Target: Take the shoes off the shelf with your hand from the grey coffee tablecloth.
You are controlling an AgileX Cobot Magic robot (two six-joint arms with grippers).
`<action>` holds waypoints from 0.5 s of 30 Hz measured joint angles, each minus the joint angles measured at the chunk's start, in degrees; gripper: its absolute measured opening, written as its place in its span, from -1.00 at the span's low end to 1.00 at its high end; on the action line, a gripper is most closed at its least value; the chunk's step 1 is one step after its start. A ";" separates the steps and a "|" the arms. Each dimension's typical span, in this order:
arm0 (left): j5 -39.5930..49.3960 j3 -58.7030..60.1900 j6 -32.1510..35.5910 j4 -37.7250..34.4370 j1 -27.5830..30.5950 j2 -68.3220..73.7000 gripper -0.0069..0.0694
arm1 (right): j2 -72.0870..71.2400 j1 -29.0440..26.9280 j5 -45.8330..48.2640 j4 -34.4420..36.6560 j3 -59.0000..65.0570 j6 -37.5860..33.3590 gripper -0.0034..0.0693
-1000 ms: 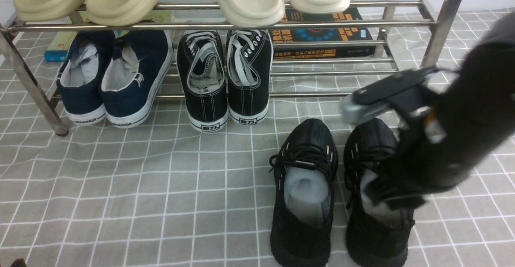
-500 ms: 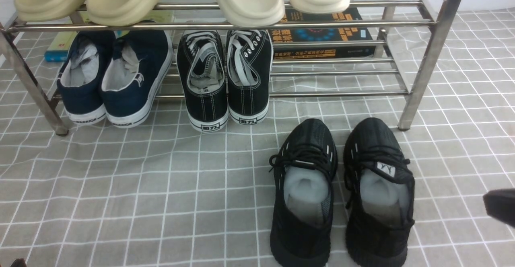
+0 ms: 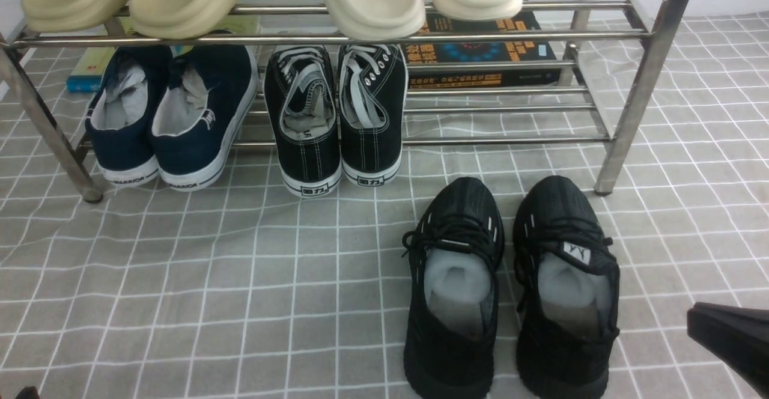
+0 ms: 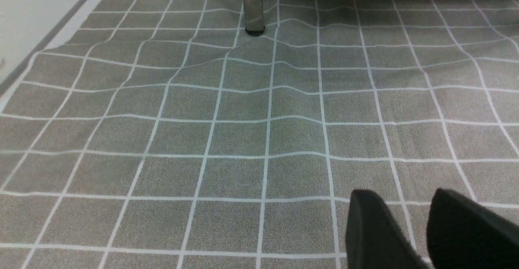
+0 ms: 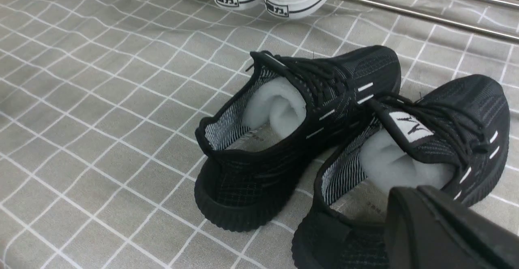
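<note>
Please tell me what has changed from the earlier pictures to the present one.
The right arm's fingers withdrew from above the right black sneaker, back towards the near right corner. Both black sneakers, the shoe rack and the shoes on it stayed as they were.

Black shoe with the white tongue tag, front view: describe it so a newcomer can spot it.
Find the steel rack, then the all-black pair on the grey gridded cloth in front of it. It's the right-hand shoe; its white tag shows, its neighbour's doesn't.
</note>
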 joint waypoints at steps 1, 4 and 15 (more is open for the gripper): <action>0.00 0.00 0.00 0.00 0.00 0.00 -0.19 | 0.00 0.00 0.06 0.00 0.00 0.00 -0.93; 0.00 0.00 0.00 0.00 0.00 0.00 -0.19 | 0.00 0.00 0.37 0.00 0.00 0.00 -0.93; 0.00 0.00 0.00 0.00 0.00 0.00 -0.19 | -1.37 -0.59 0.48 4.55 0.34 -7.85 -0.91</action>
